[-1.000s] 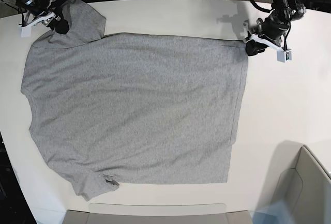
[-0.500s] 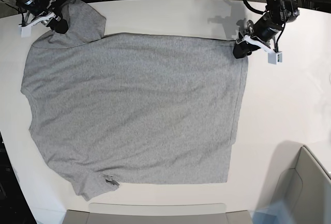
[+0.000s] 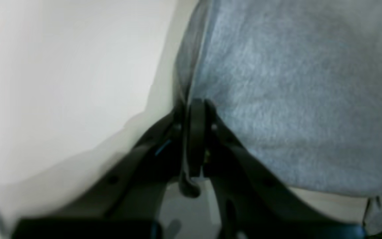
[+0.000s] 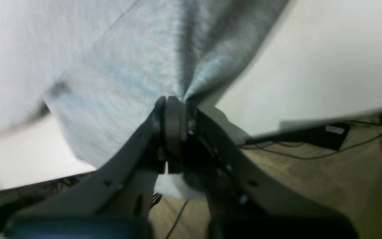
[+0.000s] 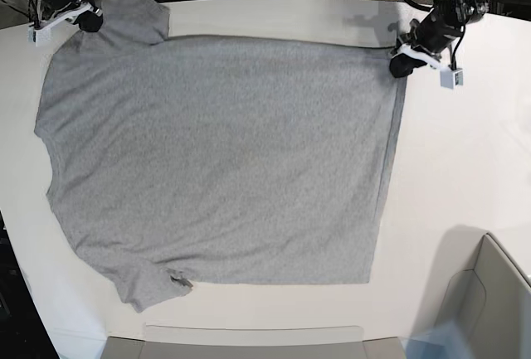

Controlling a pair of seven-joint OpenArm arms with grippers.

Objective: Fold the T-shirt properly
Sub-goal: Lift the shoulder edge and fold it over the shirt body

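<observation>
T-shirt [image 5: 216, 160] corners pinched: left gripper [image 5: 401, 64], right gripper [image 5: 88, 20].

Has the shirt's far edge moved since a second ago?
Yes. In the base view the T-shirt's far edge now lies nearer the table's far rim, pulled there by both shut end effectors, left and right.
</observation>
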